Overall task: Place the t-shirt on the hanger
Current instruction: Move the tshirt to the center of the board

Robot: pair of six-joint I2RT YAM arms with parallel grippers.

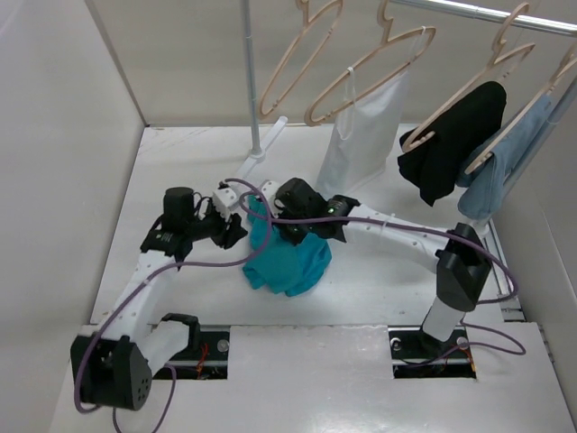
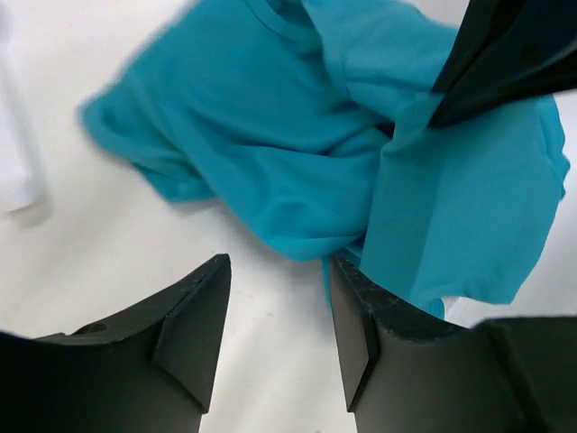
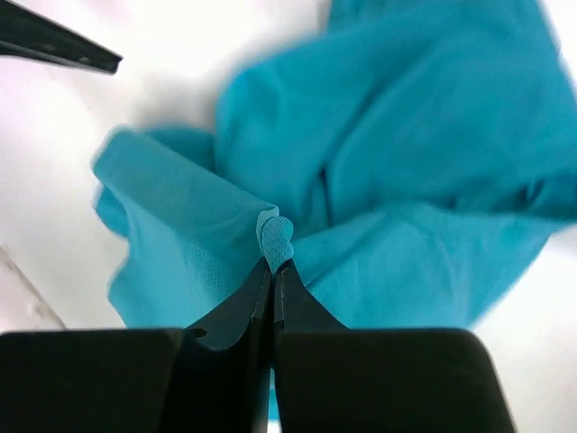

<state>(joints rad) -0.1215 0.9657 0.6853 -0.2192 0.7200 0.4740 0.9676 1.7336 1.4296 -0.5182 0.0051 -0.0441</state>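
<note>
The teal t-shirt point(image 1: 290, 263) lies bunched in a heap on the white table, in the middle. My right gripper point(image 1: 296, 236) is shut on a small fold of it, seen pinched between the tips in the right wrist view point(image 3: 272, 264), with the cloth point(image 3: 406, 135) spread beyond. My left gripper point(image 1: 236, 230) is open at the shirt's left edge; in the left wrist view point(image 2: 279, 271) bare table shows between the fingers and the shirt point(image 2: 270, 135) touches the right finger. The empty wooden hanger point(image 1: 297, 54) hangs at the back, above and behind the shirt.
A metal pole point(image 1: 252, 81) stands at the back with a rail point(image 1: 487, 13) running right. On the rail hang hangers with a white top point(image 1: 365, 135), a black garment point(image 1: 451, 144) and a pale blue garment point(image 1: 505, 171). Walls enclose the table on the left and back.
</note>
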